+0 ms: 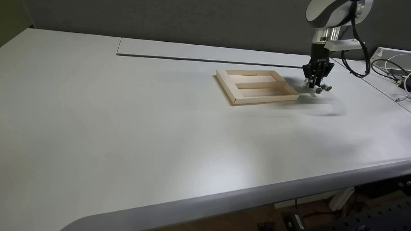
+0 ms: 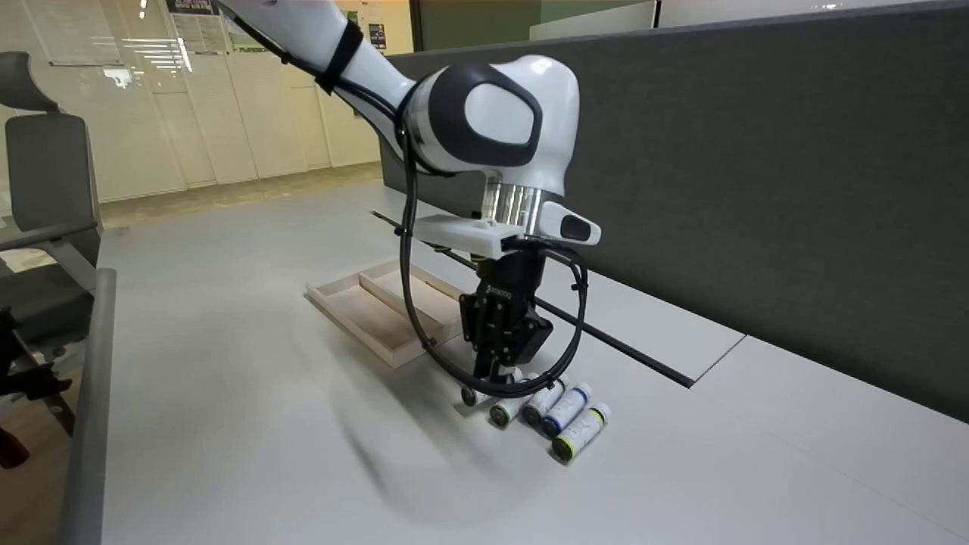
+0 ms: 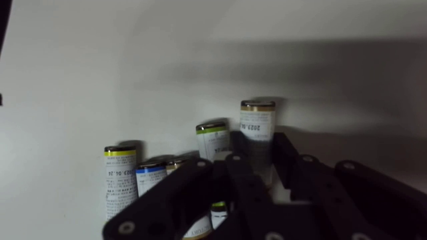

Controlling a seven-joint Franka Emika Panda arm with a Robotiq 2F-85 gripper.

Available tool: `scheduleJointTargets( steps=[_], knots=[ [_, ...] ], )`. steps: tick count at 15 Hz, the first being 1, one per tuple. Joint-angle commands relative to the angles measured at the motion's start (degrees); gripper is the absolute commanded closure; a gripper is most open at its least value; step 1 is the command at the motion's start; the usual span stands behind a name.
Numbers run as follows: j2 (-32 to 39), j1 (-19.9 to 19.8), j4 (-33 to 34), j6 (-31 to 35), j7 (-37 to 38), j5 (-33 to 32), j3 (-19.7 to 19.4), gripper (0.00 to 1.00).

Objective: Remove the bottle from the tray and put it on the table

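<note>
The wooden tray [image 1: 228, 85] lies on the off-white table [image 1: 144, 128]; no bottle shows inside its compartments. It also shows in an exterior view [image 2: 350, 329]. My gripper [image 1: 314, 86] is low over the table just beside the tray. In the wrist view its fingers [image 3: 257, 140] press both sides of a small white bottle [image 3: 257, 121] with a tan band and dark end. That bottle lies on its side at the table surface; whether it touches is hard to tell. Its end shows in both exterior views [image 1: 318, 90] [image 2: 471, 396].
Several similar bottles lie in a row beside the held one: green-banded [image 3: 213, 141], tan-banded [image 2: 545, 401], blue-banded [image 2: 566, 409] and yellow-banded [image 2: 581, 433]. The green-banded one is closest to my finger. A dark partition [image 2: 757, 189] stands behind the table. A black cable loop [image 2: 412, 288] hangs around the wrist.
</note>
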Motion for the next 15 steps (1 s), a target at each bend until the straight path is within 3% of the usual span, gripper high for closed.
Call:
scheduleJointTargets(
  steps=[1,6,7,9,15],
  knots=[
    [-0.82,0.21,-1.91,2.91,2.42,-1.35,-0.24,0.93],
    [-1.02,0.42,-3.1,4.52,2.95,-1.44,-0.25,0.93],
    [-1.29,0.36,-3.01,4.26,3.01,-1.27,-0.14,0.48],
    [-2.07,0.24,-2.72,3.95,2.81,-1.0,0.05,0.41],
    [-7.39,-1.1,-2.16,-0.16,0.67,1.23,1.72,0.02]
  ],
)
